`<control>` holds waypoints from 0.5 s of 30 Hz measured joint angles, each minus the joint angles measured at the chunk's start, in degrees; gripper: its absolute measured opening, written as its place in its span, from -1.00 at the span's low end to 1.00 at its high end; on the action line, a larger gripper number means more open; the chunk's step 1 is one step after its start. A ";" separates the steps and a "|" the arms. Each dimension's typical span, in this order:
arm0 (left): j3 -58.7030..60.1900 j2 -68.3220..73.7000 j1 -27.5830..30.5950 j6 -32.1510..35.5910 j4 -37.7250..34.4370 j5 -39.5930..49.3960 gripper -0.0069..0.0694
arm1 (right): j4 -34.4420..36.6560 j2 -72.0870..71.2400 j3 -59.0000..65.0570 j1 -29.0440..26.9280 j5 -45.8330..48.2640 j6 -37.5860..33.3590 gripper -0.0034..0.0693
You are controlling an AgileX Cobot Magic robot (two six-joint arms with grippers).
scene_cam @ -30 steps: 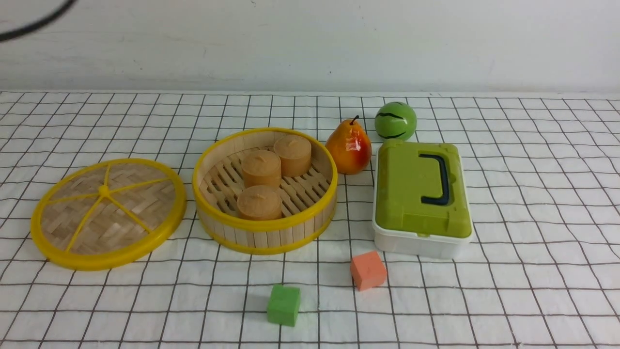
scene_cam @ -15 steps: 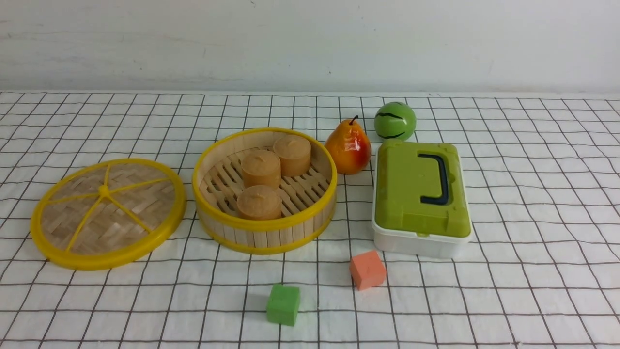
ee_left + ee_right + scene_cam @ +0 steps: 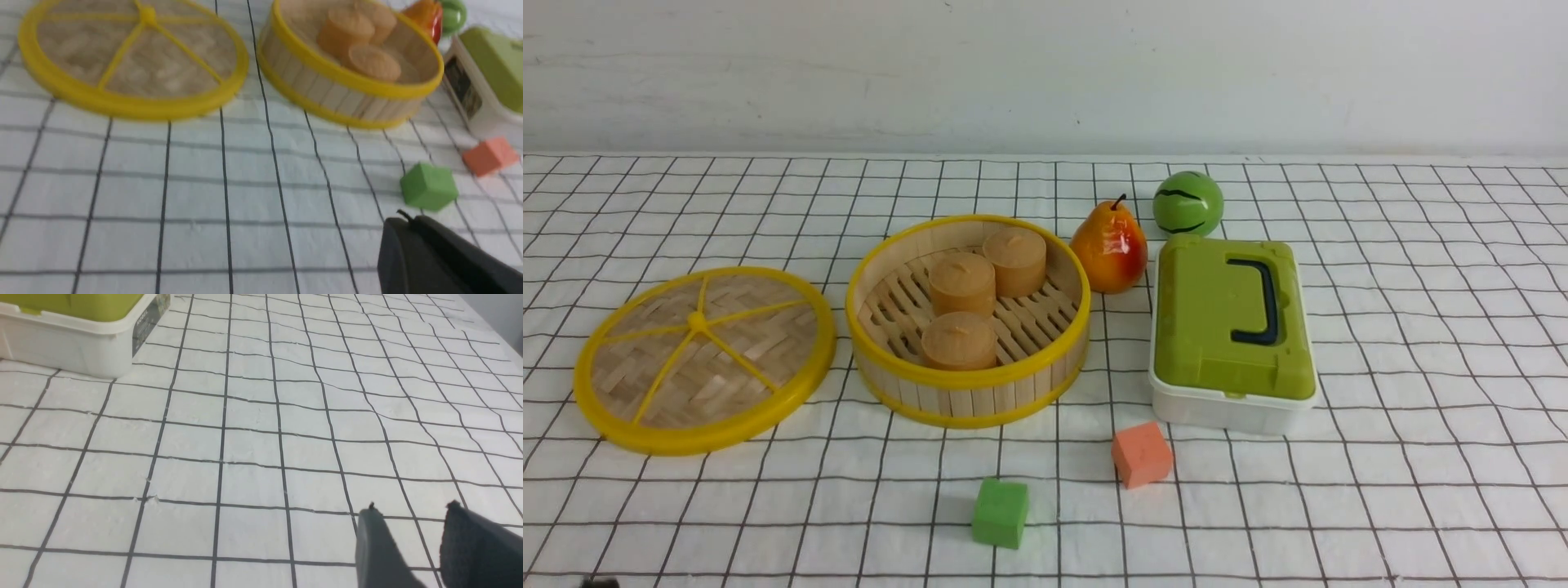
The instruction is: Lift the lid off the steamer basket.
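And it was off already! Found lid [image 3: 760, 327] flat on table [image 3: 809, 506], just left of steamer basket [image 3: 968, 379] | saw left fingers [image 3: 425, 249] closed, right fingers [image 3: 376, 543] parted, gripping nothing | judged light, stiff-rimmed, slick; best pinched by centre knob [image 3: 697, 322]

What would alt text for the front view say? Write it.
An open steamer basket holding three small round tubs stands on a grid-patterned cloth, its lid lying to the left. To the right are a pear, a green ball and a green-lidded box.
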 joint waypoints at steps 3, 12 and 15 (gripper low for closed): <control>3.14 -3.21 -4.48 0.00 4.20 -5.79 -0.85 | 0.00 0.00 0.00 0.00 0.00 0.00 -0.25; 11.82 -13.90 -9.47 -12.75 24.61 -21.73 -0.85 | 0.00 0.00 0.00 0.00 0.00 0.00 -0.25; 11.93 -13.90 -9.47 -20.82 30.00 -17.27 -0.85 | 0.00 0.00 0.00 0.00 0.00 0.00 -0.25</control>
